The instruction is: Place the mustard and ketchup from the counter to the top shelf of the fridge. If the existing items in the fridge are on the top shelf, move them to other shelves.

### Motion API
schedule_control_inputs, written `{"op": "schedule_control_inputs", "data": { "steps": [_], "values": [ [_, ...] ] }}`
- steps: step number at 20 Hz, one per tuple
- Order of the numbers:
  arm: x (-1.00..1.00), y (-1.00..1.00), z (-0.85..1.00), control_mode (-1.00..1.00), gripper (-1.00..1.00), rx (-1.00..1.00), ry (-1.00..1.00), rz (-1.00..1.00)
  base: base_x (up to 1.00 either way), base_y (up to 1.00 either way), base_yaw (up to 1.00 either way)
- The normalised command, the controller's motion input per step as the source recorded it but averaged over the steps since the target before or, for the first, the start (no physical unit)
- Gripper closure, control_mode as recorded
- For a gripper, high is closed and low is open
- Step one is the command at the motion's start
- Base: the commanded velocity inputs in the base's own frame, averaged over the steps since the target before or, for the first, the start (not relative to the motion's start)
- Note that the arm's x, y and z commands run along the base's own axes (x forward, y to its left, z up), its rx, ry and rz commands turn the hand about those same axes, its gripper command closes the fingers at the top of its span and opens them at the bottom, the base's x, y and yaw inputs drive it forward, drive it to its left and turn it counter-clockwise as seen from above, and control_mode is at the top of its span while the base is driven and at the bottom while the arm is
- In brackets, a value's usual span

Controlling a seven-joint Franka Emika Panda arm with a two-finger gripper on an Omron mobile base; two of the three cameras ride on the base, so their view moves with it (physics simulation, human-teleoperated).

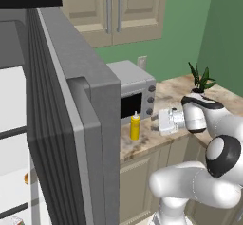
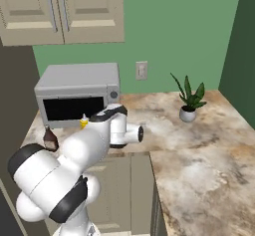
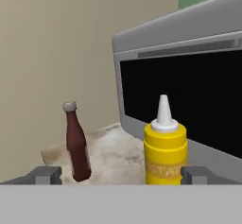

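Hand view: the tool (image 3: 121,175) is seen with its jaws spread wide and nothing between them. The mustard (image 3: 164,147) stands upright at lower centre on the counter (image 3: 108,152), before the microwave (image 3: 189,76); the ketchup (image 3: 77,142) stands upright at lower left, apart from it.

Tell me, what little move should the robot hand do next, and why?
Probably slide a bit right and forward, until the open gripper has the mustard centred between its fingers. The bottle stands nearer one finger, untouched, on the counter before the microwave.
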Motion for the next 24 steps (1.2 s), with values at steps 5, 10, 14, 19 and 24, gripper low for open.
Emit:
{"op": "schedule_control_inputs", "data": {
  "steps": [5,10,14,19,24],
  "values": [
    [0.26,0.22,-0.14,-1.00,-1.00,0.00,0.00,-0.07,0.00,0.00,0.00],
    [0.30,0.22,-0.16,-1.00,-1.00,0.00,-0.01,-0.07,0.00,0.00,0.00],
    [0.13,0.11,-0.19,-1.00,-1.00,0.00,-0.02,-0.05,0.00,0.00,0.00],
    [0.20,0.00,-0.20,-1.00,-1.00,0.00,-0.07,-0.07,0.00,0.00,0.00],
    [0.13,0.02,-0.08,-1.00,-1.00,0.00,-0.07,-0.08,0.00,0.00,0.00]
  ]
}}
